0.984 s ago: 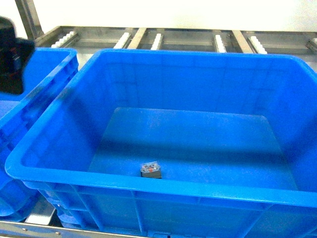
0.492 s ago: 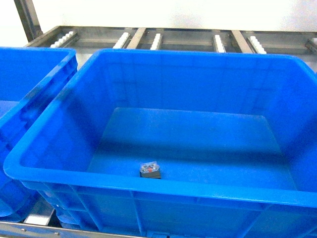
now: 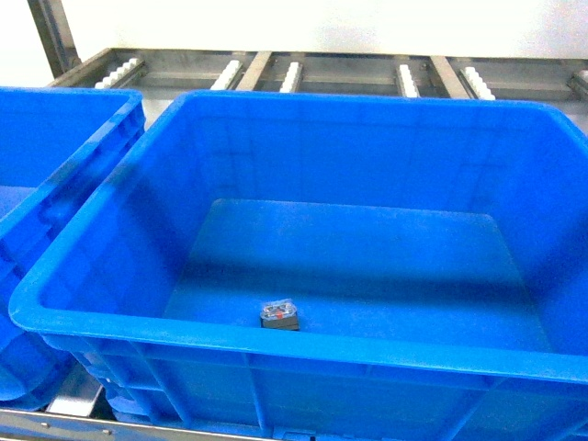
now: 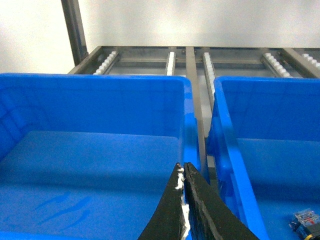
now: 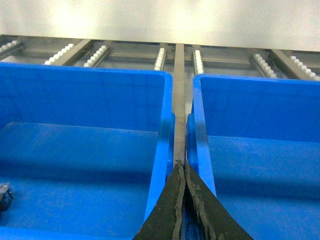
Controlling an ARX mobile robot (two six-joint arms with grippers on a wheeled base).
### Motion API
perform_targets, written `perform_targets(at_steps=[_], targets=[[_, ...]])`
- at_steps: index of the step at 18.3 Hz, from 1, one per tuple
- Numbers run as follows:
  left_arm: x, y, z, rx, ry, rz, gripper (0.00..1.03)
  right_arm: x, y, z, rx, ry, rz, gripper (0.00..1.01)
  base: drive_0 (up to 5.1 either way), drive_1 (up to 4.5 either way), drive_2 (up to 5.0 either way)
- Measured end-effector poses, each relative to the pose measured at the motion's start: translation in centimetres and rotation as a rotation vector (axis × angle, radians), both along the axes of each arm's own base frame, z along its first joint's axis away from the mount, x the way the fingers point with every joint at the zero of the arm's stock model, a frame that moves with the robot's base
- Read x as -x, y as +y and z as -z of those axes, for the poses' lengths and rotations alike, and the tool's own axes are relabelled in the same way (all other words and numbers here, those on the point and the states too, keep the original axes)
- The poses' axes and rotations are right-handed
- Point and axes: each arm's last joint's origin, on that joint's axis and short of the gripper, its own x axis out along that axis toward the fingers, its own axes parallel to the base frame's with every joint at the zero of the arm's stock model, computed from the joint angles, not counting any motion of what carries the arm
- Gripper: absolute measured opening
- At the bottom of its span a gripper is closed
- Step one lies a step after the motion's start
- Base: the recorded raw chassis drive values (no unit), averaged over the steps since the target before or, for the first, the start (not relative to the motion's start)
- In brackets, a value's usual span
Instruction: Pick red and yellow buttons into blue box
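A button switch (image 3: 279, 314), showing a clear-grey contact block and a hint of red, lies on the floor of the blue box (image 3: 276, 110) near its front wall, well apart from both grippers. The left gripper (image 4: 183, 170) has its jaws pressed together over the neighbouring crate (image 4: 95, 82), whose wall and the box's rim stand between it and the switch. The right gripper (image 5: 180, 167), also pressed together, hangs above the gap between the box and another crate (image 5: 260, 82), with roller rails (image 3: 294, 69) behind.

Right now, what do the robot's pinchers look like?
Each wrist view shows a pair of black, pointed fingers that taper like a beak. The left gripper has white flecks along its inner edges. The right gripper has rough, frayed inner edges. No cables or markings show.
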Motion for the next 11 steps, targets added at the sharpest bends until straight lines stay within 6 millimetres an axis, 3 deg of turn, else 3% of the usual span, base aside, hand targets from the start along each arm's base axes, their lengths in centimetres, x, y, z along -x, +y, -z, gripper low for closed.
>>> perform_targets(at_steps=[11], targets=[[2.8, -0.2, 1.0, 0.001, -0.026, 0.026, 0.02, 1.6, 0.0, 1.0, 0.000, -0.021, 0.000, 0.02, 0.0, 0.00, 0.0]])
